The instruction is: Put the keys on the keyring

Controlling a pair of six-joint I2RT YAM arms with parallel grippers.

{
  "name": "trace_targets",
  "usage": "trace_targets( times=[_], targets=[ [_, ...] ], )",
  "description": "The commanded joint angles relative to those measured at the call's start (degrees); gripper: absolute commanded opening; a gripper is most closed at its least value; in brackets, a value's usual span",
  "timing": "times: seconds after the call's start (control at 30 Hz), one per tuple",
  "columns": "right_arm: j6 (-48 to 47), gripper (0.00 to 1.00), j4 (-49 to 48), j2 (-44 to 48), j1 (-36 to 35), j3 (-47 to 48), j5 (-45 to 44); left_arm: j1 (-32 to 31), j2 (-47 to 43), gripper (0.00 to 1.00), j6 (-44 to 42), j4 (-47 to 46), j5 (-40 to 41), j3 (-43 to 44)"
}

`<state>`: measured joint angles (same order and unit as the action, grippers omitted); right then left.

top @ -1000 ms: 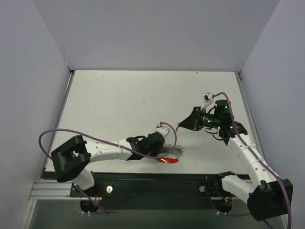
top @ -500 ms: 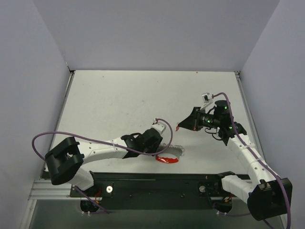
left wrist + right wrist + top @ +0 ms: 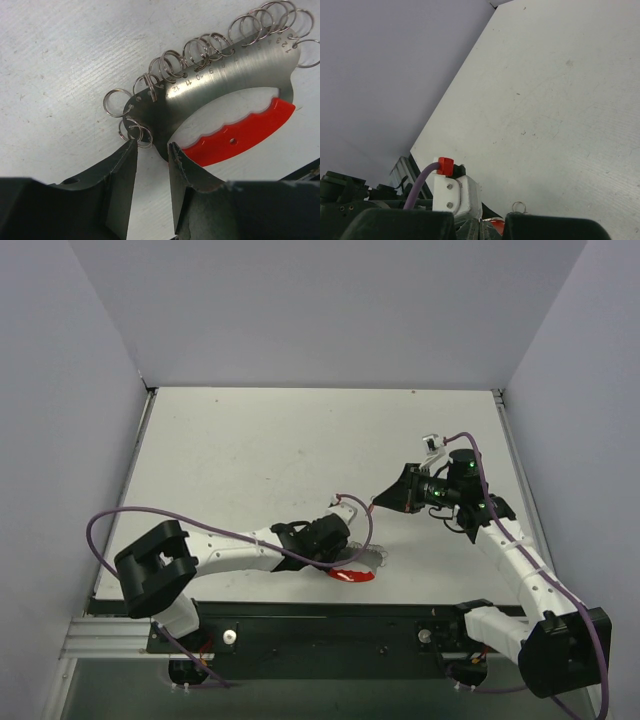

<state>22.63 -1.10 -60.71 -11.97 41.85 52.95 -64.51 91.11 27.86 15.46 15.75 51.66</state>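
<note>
Keyring (image 3: 225, 95) lies flat on the table (image 3: 250, 460) near its 6 o'clock edge, red arc nearest, the grey arc strung with small split rings (image 3: 172, 62); the left gripper (image 3: 152, 147) has its jaws parted, one fingertip on either side of the ring's 9 o'clock end. Farther off, toward 1 o'clock from the ring, the right gripper (image 3: 380, 504) is clenched on the tiny red-headed key (image 3: 374, 508).

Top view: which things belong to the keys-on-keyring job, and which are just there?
Job:
- keyring, small split rings along its edge
- key, held in the right gripper
- left gripper, open at the keyring's end

Just there:
- table
- purple cable
- grey walls
</note>
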Motion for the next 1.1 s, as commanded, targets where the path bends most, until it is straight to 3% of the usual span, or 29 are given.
trace_targets(
  times=[0.0, 0.17, 0.3, 0.47, 0.5, 1.07],
  targets=[
    [0.0, 0.00, -2.6, -0.1, 0.3, -0.2, 1.5, -0.2, 1.3, 0.41, 1.2, 1.1, 0.3, 2.6],
    [0.1, 0.00, -2.6, 0.0, 0.3, -0.2, 1.6, -0.2, 3.2, 0.39, 1.6, 0.2, 0.8, 2.2],
    [0.1, 0.00, -2.9, 0.0, 0.4, -0.5, 1.8, -0.1, 4.1, 0.31, 1.6, -1.6, 1.2, 1.6],
    [0.5, 0.00, -3.3, 0.2, 0.2, -1.0, 2.0, 0.0, 4.4, 0.08, 0.1, -2.8, 2.9, 1.3],
    [0.6, 0.00, -3.4, 0.2, 0.3, -1.0, 2.0, 0.1, 4.3, 0.00, -0.2, -3.2, 3.5, 1.3],
    [1.1, 0.00, -4.6, -1.1, -0.4, -1.4, 2.5, 3.5, -3.7, 0.00, -5.4, -7.9, 2.4, -1.0]
  ],
)
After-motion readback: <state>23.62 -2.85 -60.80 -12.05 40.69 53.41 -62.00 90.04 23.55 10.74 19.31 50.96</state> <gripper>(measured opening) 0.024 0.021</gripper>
